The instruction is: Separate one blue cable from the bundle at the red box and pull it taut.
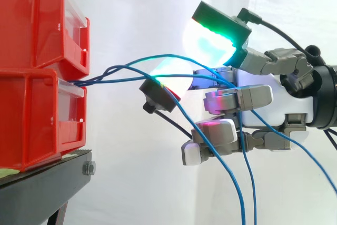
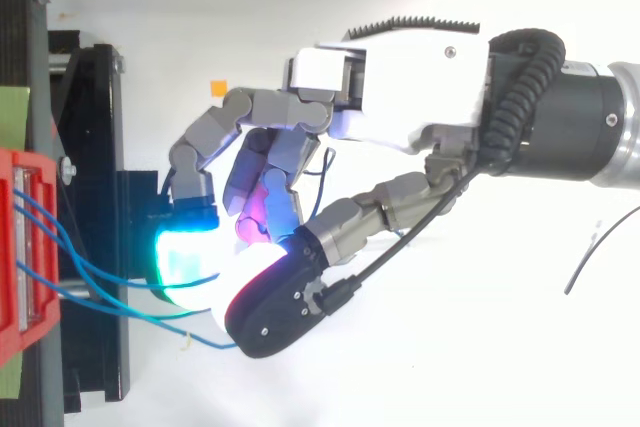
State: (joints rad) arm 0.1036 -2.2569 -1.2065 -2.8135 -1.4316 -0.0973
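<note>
blue cables at the hand, grip unclear

the blue cables leave the red bins on the left and run right through the hand; can't tell if it holds one. thin, floppy, probably slippery, so pinch one strand near the bins.

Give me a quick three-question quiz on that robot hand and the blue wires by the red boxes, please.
1. True or false: the blue cables run straight and taut from the red bins to the hand.
2. How many red bins are stacked in the side view? A one, B two, C four.
3. Fill in: the bins rest on a ____ stand.
Key: 1 false, they curve and hang slack; 2 B; 3 black.
</note>
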